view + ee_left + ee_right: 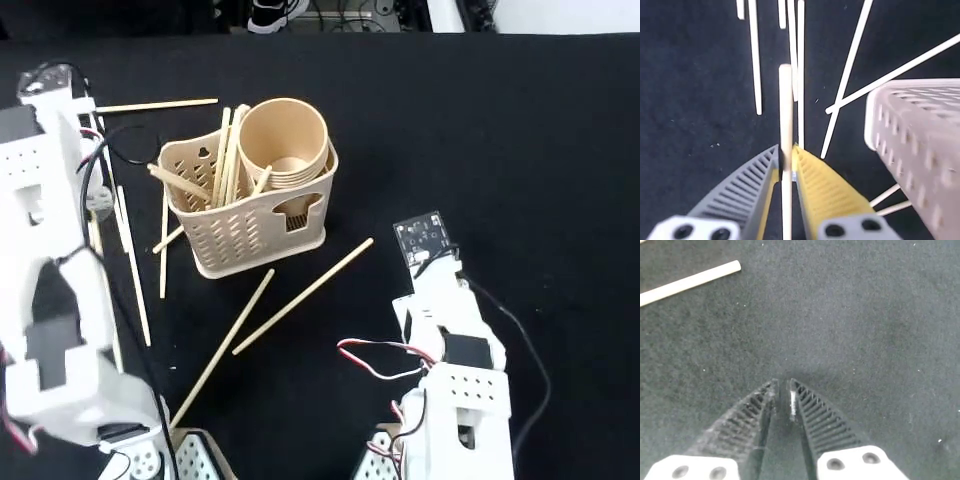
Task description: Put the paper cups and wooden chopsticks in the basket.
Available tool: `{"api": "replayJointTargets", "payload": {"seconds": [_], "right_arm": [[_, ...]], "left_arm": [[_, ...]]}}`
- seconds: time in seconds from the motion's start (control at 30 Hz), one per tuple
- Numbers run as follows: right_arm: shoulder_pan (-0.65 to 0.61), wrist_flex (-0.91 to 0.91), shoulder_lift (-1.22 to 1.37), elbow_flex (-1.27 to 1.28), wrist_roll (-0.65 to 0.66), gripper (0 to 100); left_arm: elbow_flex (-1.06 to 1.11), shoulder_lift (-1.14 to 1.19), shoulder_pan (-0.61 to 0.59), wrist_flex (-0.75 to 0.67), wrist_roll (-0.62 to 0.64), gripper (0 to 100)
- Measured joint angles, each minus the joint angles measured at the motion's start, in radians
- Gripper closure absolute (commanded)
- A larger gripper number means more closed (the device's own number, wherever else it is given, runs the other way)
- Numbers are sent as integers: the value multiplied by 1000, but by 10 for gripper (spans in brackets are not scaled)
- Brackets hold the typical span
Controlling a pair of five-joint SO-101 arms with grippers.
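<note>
A beige perforated basket [250, 235] stands mid-table with stacked paper cups [284, 140] and several wooden chopsticks [225, 150] inside. Loose chopsticks lie on the black cloth: two long ones [300, 297] in front of the basket, one [155, 104] behind it, several [130, 260] to its left. My left gripper [786, 150] is shut on one chopstick [785, 100], which sticks straight out over the cloth, with the basket's wall [920, 130] close beside it. My right gripper [782, 386] is shut with nothing in it, low over bare cloth, and a chopstick end [690, 282] lies ahead.
The white left arm [50, 250] runs along the table's left edge, over some of the chopsticks there. The right arm [445, 330] stands at the front right. The cloth right of the basket is bare. Cables loop near both arm bases.
</note>
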Motion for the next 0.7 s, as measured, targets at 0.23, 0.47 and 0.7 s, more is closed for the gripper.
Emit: {"api": "replayJointTargets", "payload": {"seconds": [0.23, 0.47, 0.7], "right_arm": [[0, 0, 0, 0, 0, 953], [0, 0, 0, 0, 0, 953], [0, 0, 0, 0, 0, 953]], "left_arm": [[130, -459, 0, -140, -3, 972], [247, -939, 0, -454, -5, 972], [390, -1152, 158, -746, 83, 971]]}}
